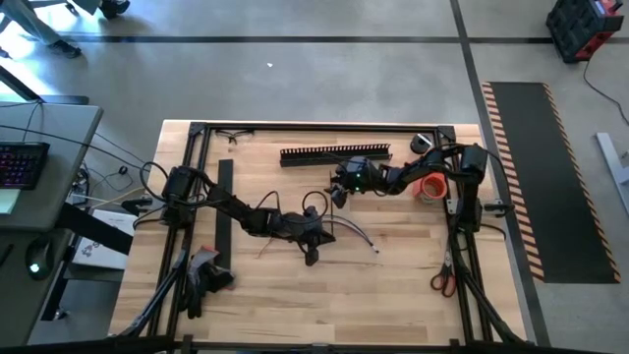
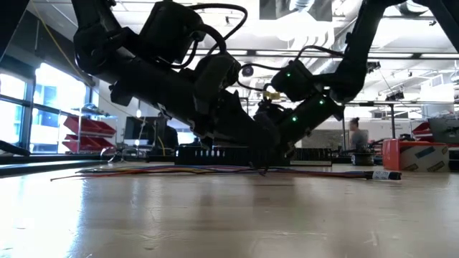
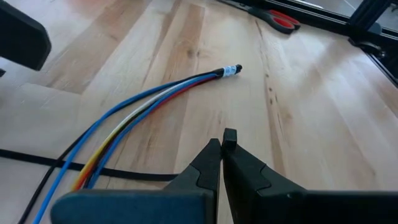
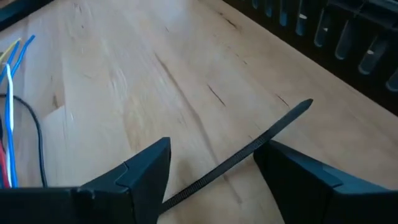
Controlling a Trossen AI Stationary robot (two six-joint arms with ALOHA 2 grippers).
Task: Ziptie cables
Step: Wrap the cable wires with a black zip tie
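Observation:
The cables [image 3: 134,115] are a loose bunch of blue, white, red, yellow and black wires lying flat on the wooden table [image 1: 393,285], bound at one end [image 3: 231,70]. In the high view they lie mid-table [image 1: 356,234]. My left gripper [image 3: 222,138] is shut just above the wood, on the near side of the bunch [image 1: 313,254]. My right gripper [image 4: 211,155] is open and low over the table [image 1: 339,192], on the far side of the cables. A thin black zip tie [image 4: 273,132] runs slanting through the gap between its fingers. The cables' loose ends [image 4: 11,68] show nearby. My right gripper has the black zip tie running close along the inner side of one finger [image 4: 292,171]. I cannot tell whether the tie touches that finger or only lies on the wood between the open fingers.
A long black slotted strip [image 1: 334,154] lies near the far edge, and a plain black strip lies on the left. An orange cup [image 1: 430,185] and red-handled scissors [image 1: 442,280] are on the right. A thin dark strand [image 3: 124,173] crosses the wood by the left fingers.

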